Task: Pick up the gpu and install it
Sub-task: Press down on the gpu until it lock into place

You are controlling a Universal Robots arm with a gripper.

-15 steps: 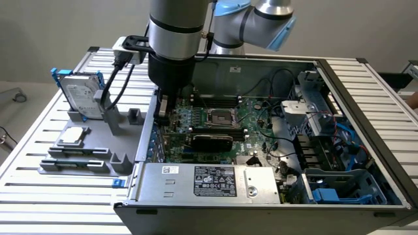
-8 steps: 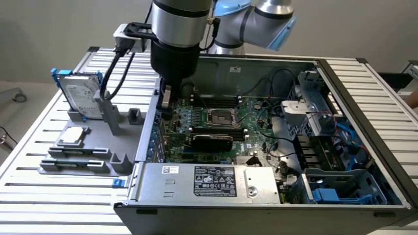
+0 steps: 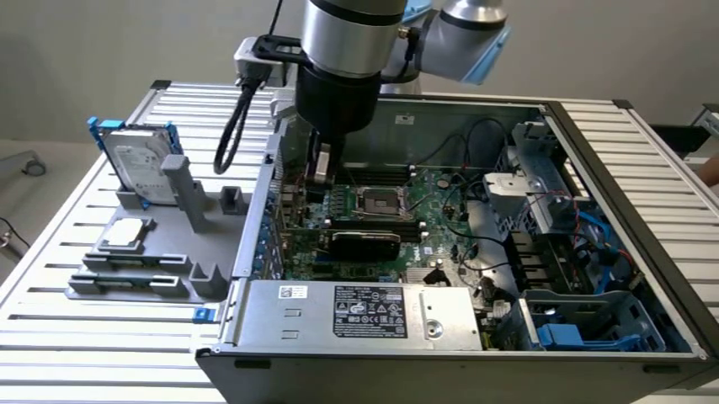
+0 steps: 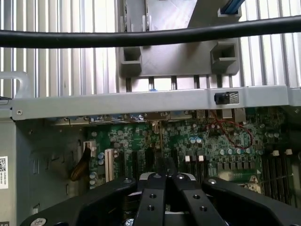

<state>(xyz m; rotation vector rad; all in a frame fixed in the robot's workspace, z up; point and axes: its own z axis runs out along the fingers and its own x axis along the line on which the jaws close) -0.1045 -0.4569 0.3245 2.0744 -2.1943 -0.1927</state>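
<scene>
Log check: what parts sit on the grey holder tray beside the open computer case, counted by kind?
Hard drive in blue frame: 1
Silver square chip: 1
Long dark memory sticks: 2
Total: 4

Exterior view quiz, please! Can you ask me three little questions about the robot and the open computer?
1. True or false: the silver hard drive in the blue frame sits inside the open grey metal computer case.
2. The black robot fingers hang over: A the green motherboard; B a red bucket; C a keyboard.
3. Are the fingers open or shut?
Key: 1 false, it stands outside on the grey plastic holder; 2 A; 3 shut.
</scene>
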